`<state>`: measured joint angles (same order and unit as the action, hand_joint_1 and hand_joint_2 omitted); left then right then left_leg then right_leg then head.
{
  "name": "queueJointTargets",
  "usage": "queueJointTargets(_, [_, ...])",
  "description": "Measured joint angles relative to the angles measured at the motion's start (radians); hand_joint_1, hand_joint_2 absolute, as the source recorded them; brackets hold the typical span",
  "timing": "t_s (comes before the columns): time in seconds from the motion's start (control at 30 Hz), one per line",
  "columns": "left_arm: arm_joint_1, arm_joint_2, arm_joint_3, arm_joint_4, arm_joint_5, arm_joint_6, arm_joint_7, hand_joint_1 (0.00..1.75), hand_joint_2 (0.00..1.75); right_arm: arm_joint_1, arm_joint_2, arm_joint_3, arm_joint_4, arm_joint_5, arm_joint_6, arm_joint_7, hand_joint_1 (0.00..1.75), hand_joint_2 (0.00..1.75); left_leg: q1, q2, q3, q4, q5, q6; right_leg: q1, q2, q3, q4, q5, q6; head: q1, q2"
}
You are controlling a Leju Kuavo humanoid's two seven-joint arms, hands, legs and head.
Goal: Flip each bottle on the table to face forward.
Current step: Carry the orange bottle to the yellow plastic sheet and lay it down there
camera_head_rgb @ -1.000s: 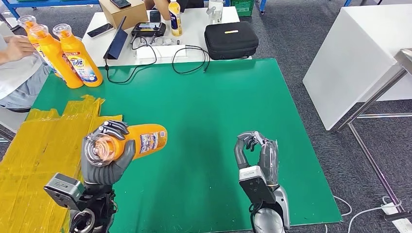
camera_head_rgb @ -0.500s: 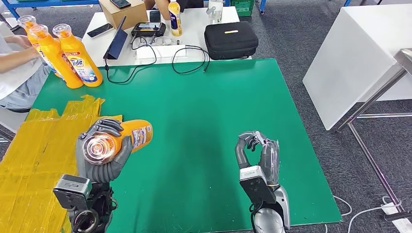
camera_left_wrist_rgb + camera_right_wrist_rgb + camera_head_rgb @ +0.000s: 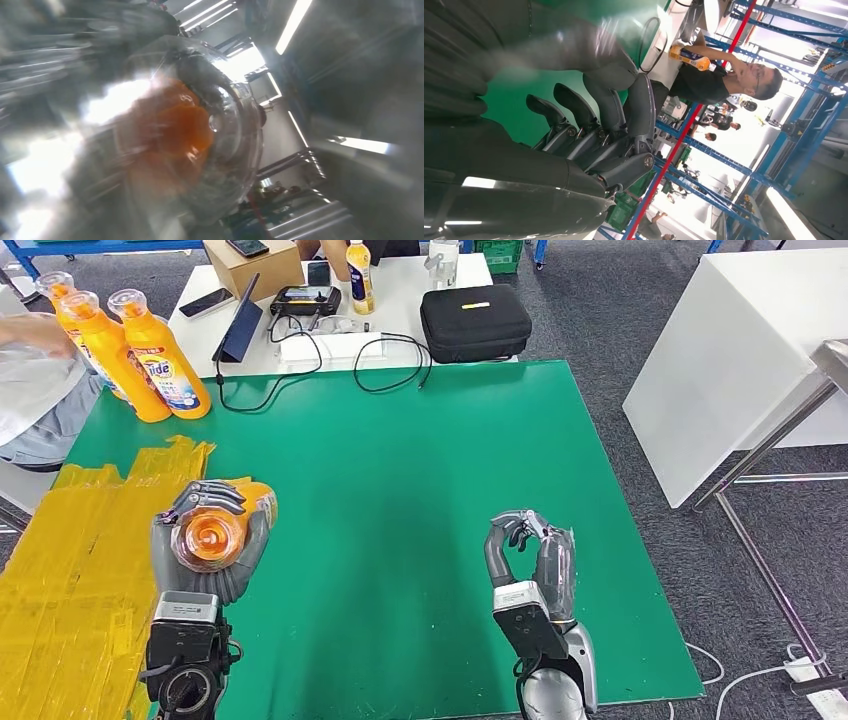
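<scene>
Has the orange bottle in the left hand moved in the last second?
Yes. The orange bottle swung its base away from the camera, toward the yellow tape.

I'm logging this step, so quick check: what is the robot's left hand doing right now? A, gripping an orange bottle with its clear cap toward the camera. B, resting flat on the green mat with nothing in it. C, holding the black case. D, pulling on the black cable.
A: in the head view the left hand wraps around the orange bottle, clear cap facing the camera, over the green mat.
</scene>
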<state>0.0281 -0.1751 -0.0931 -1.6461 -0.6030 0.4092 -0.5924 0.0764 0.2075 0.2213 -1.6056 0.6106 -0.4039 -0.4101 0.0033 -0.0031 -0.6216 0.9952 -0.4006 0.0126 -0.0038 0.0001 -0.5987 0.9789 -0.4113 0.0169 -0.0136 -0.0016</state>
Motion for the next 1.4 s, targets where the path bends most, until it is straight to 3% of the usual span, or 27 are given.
queueJointTargets(0.37, [0.001, 0.0, -0.007, 0.008, 0.073, -0.072, 0.004, 1.75, 1.75, 0.0, 0.0, 0.0, 0.0, 0.0, 0.0, 0.008, 1.75, 1.75, 0.0, 0.0, 0.0, 0.0, 0.0, 0.0, 0.0, 0.0, 0.0, 0.0, 0.0, 0.0, 0.0, 0.0])
queueJointTargets(0.53, [0.001, 0.0, -0.008, 0.009, 0.055, -0.061, 0.007, 1.75, 1.75, 0.0, 0.0, 0.0, 0.0, 0.0, 0.0, 0.009, 1.75, 1.75, 0.0, 0.0, 0.0, 0.0, 0.0, 0.0, 0.0, 0.0, 0.0, 0.0, 0.0, 0.0, 0.0, 0.0])
queueJointTargets(0.6, [-0.002, 0.0, -0.01, 0.016, -0.051, 0.014, 0.022, 1.75, 1.75, 0.0, 0.0, 0.0, 0.0, 0.0, 0.001, 0.009, 1.75, 1.75, 0.0, 0.0, 0.0, 0.0, 0.0, 0.0, 0.0, 0.0, 0.0, 0.0, 0.0, 0.0, 0.0, 0.0])
queueJointTargets(0.7, [-0.022, 0.005, -0.015, 0.062, -0.452, 0.205, 0.128, 1.75, 1.75, -0.007, 0.0, 0.003, 0.0, -0.002, 0.005, 0.009, 1.75, 1.75, 0.0, 0.0, 0.0, 0.0, 0.0, 0.0, 0.0, 0.0, 0.0, 0.0, 0.0, 0.0, 0.0, 0.0])
queueJointTargets(0.77, [-0.051, 0.038, -0.032, 0.11, -0.764, 0.267, 0.291, 1.75, 1.75, -0.02, -0.001, 0.01, 0.004, -0.008, 0.013, 0.009, 1.75, 1.75, 0.0, 0.0, 0.0, 0.0, 0.0, 0.0, 0.0, 0.0, 0.0, 0.0, 0.0, 0.0, 0.001, 0.0])
queueJointTargets(0.83, [-0.097, 0.098, -0.071, 0.191, -0.979, 0.282, 0.493, 1.75, 1.75, -0.037, -0.002, 0.02, 0.011, -0.018, 0.019, 0.008, 1.75, 1.75, 0.0, 0.0, 0.001, 0.0, 0.0, 0.0, 0.0, 0.0, 0.001, 0.0, 0.0, 0.0, 0.0, 0.0])
queueJointTargets(0.93, [-0.171, 0.193, -0.163, 0.351, -1.007, 0.284, 0.733, 1.75, 1.75, -0.057, -0.005, 0.037, 0.025, -0.031, 0.023, 0.004, 1.75, 1.75, 0.002, 0.0, 0.002, 0.0, 0.001, -0.001, 0.002, 0.0, 0.001, 0.0, 0.001, -0.001, 0.0, 0.0])
queueJointTargets(1.0, [-0.214, 0.252, -0.228, 0.45, -0.977, 0.284, 0.824, 1.75, 1.75, -0.065, -0.008, 0.045, 0.035, -0.037, 0.022, -0.004, 1.75, 1.75, 0.002, 0.0, 0.002, 0.0, 0.002, -0.002, 0.002, 0.0, 0.001, 0.001, 0.001, -0.001, 0.001, 0.0])
queueJointTargets(1.1, [-0.259, 0.314, -0.3, 0.568, -0.968, 0.285, 0.875, 1.75, 1.75, -0.072, -0.011, 0.052, 0.049, -0.046, 0.017, -0.01, 1.75, 1.75, 0.002, 0.001, 0.001, 0.0, 0.002, -0.002, 0.002, 0.0, 0.001, 0.001, 0.001, -0.001, 0.0, 0.0])
queueJointTargets(1.2, [-0.295, 0.346, -0.343, 0.663, -0.964, 0.285, 0.876, 1.75, 1.75, -0.078, -0.013, 0.057, 0.06, -0.053, 0.016, -0.011, 1.75, 1.75, 0.002, 0.0, 0.0, 0.0, 0.002, -0.002, 0.002, 0.0, 0.0, 0.001, 0.0, -0.001, 0.0, 0.0])
queueJointTargets(1.4, [-0.338, 0.356, -0.256, 0.853, -0.964, 0.287, 0.755, 1.75, 1.75, -0.093, -0.018, 0.074, 0.083, -0.062, 0.015, -0.011, 1.75, 1.75, 0.002, 0.0, 0.0, 0.0, 0.001, -0.003, 0.002, 0.0, 0.0, 0.001, 0.0, -0.001, 0.0, 0.0])
